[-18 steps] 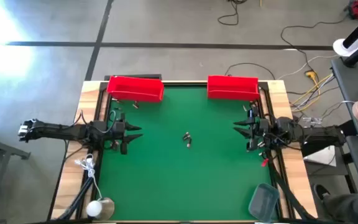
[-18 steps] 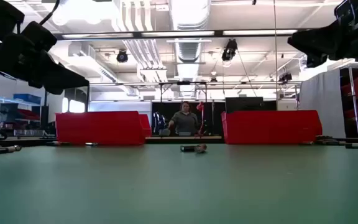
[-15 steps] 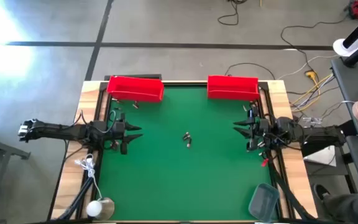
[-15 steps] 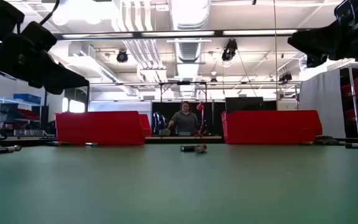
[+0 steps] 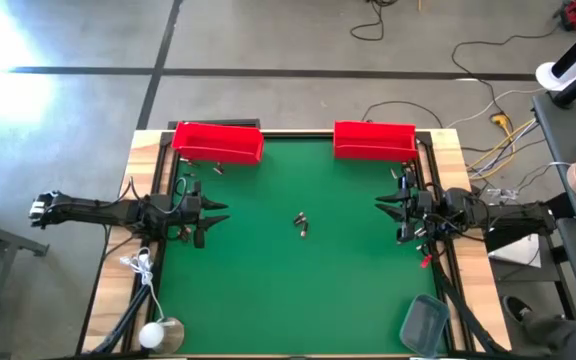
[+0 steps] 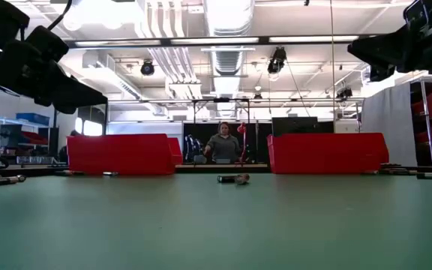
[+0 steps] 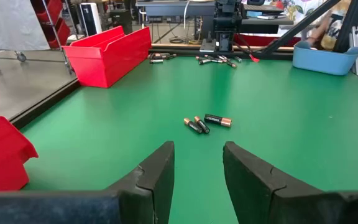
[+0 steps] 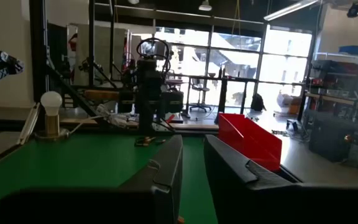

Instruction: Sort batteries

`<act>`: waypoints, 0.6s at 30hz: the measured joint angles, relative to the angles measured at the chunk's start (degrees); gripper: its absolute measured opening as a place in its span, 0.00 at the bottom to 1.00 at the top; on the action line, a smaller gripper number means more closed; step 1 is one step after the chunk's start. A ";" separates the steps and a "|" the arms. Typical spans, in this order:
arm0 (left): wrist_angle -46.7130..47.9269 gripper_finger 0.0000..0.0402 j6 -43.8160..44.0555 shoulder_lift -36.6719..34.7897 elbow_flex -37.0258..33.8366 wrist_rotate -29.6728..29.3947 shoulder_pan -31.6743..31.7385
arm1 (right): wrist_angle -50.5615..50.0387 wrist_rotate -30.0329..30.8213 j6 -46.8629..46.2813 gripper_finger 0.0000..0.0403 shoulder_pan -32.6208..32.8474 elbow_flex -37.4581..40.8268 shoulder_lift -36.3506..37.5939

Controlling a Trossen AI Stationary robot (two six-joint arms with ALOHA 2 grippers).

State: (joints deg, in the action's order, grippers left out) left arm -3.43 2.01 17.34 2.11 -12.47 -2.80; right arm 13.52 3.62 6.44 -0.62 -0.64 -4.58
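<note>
Two red bins at the mat's far edge, left bin [image 5: 218, 142] about 11 o'clock from centre, right bin [image 5: 374, 140] about 1 o'clock; grey tray [image 5: 423, 322] at the 5 o'clock corner, white bulb [image 5: 154, 334] at the 7 o'clock corner. Three batteries [image 5: 301, 223] lie bunched near mat centre, nothing around them blocking either arm; more loose batteries [image 7: 216, 60] sit by the right arm's base at 3 o'clock. Left gripper [image 5: 218, 214] hangs at 9 o'clock, well apart from the centre batteries, fingers [image 7: 157, 177] parted with a clear gap, holding nothing, touching nothing. Right gripper [image 5: 384, 208] hangs at 3 o'clock, fingers [image 8: 166, 168] drawn close with a narrow slit between, empty. Green mat [image 5: 298, 290] on a wood-edged table. Beyond it a workshop with ceiling lights, cables on the floor, a person [image 6: 221, 145] seated far back between the bins.
</note>
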 joint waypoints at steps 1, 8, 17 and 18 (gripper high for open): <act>0.01 0.29 0.00 0.00 0.02 -0.01 0.01 | 0.00 -0.02 -0.02 0.15 -0.01 0.00 -0.01; 0.01 0.29 -0.01 -0.01 0.01 -0.01 -0.01 | 0.00 -0.02 0.00 0.18 0.00 0.00 -0.01; 0.00 0.29 0.00 -0.01 0.00 -0.01 0.00 | 0.00 -0.01 -0.01 0.21 -0.01 -0.01 -0.01; 0.01 0.29 0.02 0.01 -0.01 0.00 0.01 | 0.00 -0.02 0.00 0.21 0.00 -0.02 0.00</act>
State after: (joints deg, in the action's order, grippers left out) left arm -3.42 2.02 17.34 2.11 -12.48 -2.79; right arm 13.52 3.60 6.44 -0.62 -0.67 -4.58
